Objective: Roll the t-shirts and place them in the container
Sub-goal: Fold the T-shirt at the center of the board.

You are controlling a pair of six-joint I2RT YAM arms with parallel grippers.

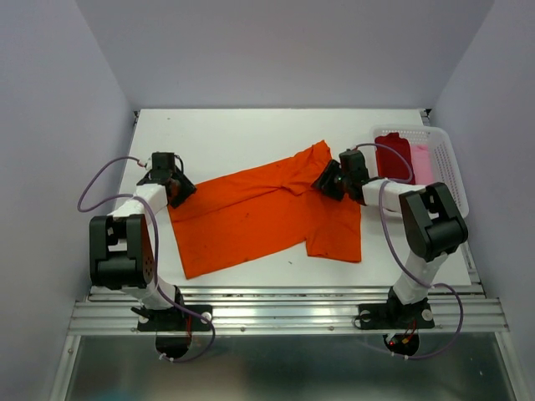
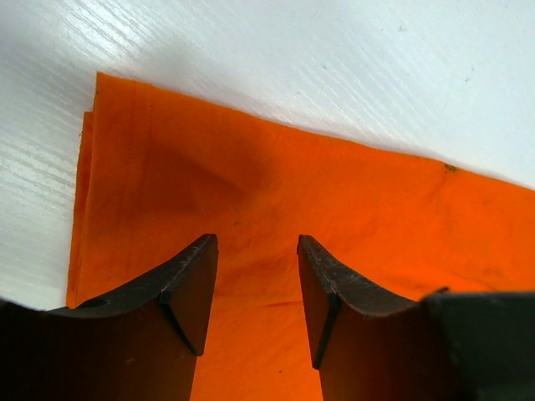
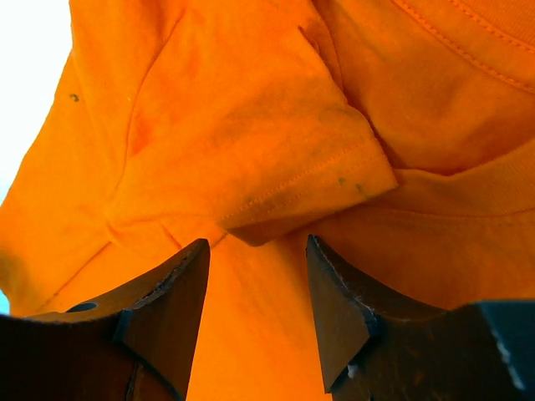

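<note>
A bright orange t-shirt (image 1: 259, 213) lies spread across the white table, hem at the left, sleeves at the right. My left gripper (image 1: 182, 191) is open, low over the shirt's far left hem corner; the left wrist view shows its fingers (image 2: 188, 284) over orange cloth (image 2: 334, 200) with nothing between them. My right gripper (image 1: 326, 182) is open over the shirt's upper right part; the right wrist view shows a folded-over sleeve (image 3: 276, 159) just ahead of its fingers (image 3: 334, 309). A dark red shirt (image 1: 393, 159) and a pale pink shirt (image 1: 423, 163) lie in the basket.
A white plastic lattice basket (image 1: 447, 171) stands at the table's right edge, close behind my right arm. Grey walls close in the table on the left, back and right. A metal rail runs along the near edge.
</note>
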